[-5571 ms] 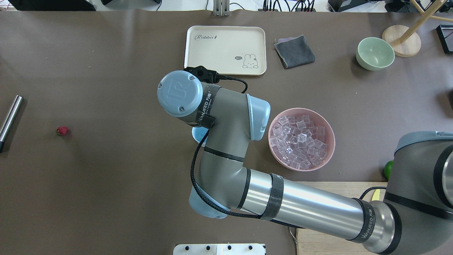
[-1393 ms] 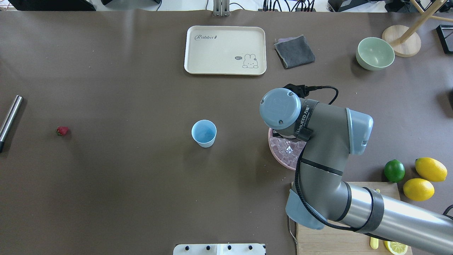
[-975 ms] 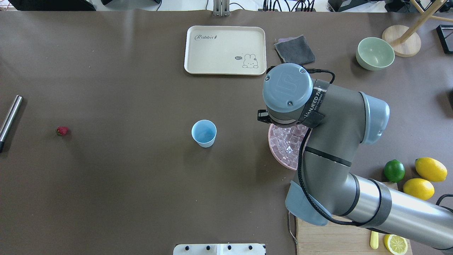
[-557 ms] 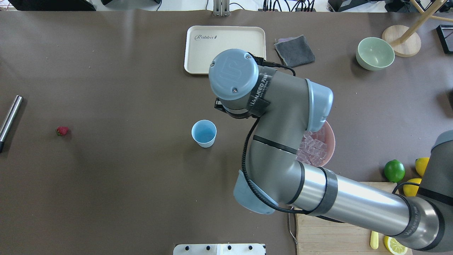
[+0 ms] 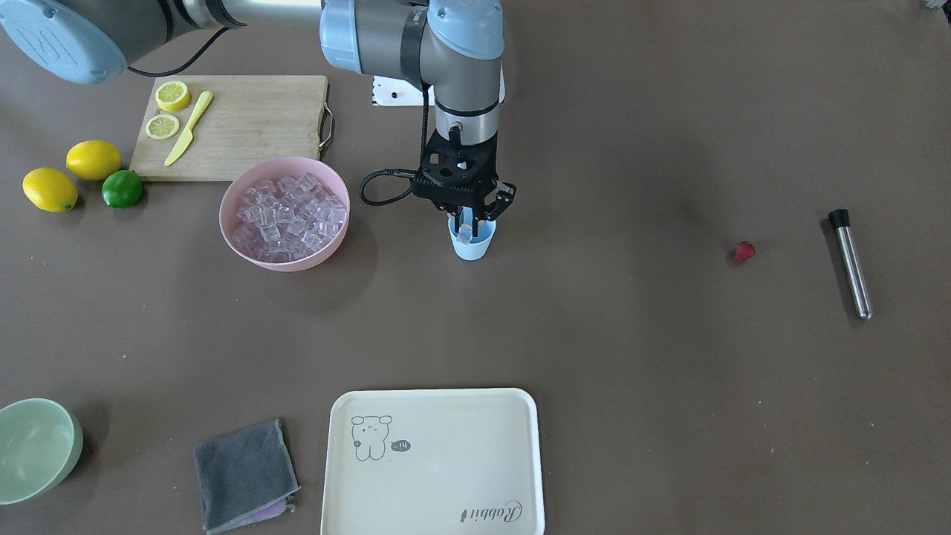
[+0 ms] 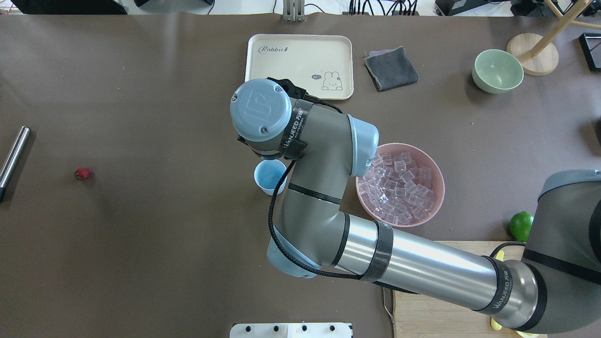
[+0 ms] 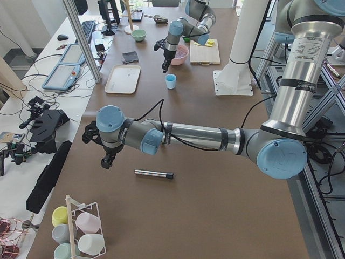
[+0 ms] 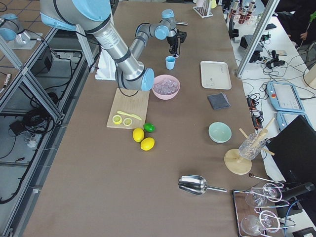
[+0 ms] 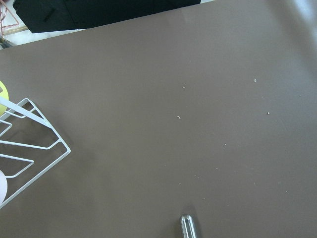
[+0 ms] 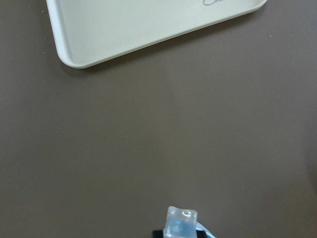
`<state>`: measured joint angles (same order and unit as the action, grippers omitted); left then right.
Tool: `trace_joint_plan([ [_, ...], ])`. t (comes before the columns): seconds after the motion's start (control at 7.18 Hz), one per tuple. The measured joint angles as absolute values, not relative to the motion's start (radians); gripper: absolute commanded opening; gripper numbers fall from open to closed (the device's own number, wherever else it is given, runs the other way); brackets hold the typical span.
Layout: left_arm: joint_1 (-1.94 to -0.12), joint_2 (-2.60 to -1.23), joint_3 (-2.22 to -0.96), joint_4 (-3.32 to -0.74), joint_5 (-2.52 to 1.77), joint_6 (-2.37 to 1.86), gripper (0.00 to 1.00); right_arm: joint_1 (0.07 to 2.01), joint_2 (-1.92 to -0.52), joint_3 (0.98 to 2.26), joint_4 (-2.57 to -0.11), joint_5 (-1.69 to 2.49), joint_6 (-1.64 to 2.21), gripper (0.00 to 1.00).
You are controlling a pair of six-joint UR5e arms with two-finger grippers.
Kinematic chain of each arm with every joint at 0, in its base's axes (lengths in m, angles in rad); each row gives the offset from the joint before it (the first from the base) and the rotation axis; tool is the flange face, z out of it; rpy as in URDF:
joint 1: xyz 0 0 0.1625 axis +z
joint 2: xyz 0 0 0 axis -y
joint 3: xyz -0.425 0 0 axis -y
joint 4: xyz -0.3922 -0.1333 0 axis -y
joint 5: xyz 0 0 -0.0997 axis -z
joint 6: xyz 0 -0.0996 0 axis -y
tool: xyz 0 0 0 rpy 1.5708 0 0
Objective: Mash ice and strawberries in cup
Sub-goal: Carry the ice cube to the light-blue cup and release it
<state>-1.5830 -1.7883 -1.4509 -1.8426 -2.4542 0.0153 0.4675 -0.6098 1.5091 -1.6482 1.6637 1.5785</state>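
The pale blue cup [image 5: 473, 249] stands mid-table, partly under the right arm in the overhead view [image 6: 267, 177]. My right gripper [image 5: 466, 227] hangs right over its mouth, shut on one clear ice cube [image 5: 464, 235], which also shows in the right wrist view [image 10: 181, 221]. More ice [image 5: 290, 212] fills the pink bowl [image 5: 282, 264] beside the cup. The strawberry [image 5: 744, 251] lies alone far off on the robot's left side [image 6: 82, 173]. My left gripper [image 7: 107, 161] hovers near a metal rod [image 7: 153, 174]; whether it is open or shut I cannot tell.
A cream tray [image 5: 435, 461], grey cloth [image 5: 245, 475] and pale green bowl [image 5: 33, 446] sit along the far edge. A cutting board [image 5: 245, 126] with lemon slices and a yellow knife, two lemons and a lime are near the robot's right. The rod [image 5: 851, 264] lies beyond the strawberry.
The right arm has swung from above the pink bowl leftward to above the cup, carrying an ice cube. The cup, strawberry and rod have stayed put.
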Motion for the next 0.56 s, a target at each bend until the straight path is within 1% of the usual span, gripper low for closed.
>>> trace_joint_plan([
  [0.42,-1.585,-1.771,-1.454,-1.845,-2.454,0.016,0.99,0.443,-0.622,1.506,-1.637,1.653,1.567,0.26],
  [0.56,-1.585,-1.77,-1.454,-1.845,-2.454,0.016,0.99,0.437,-0.623,1.511,-1.637,1.653,1.566,0.73],
])
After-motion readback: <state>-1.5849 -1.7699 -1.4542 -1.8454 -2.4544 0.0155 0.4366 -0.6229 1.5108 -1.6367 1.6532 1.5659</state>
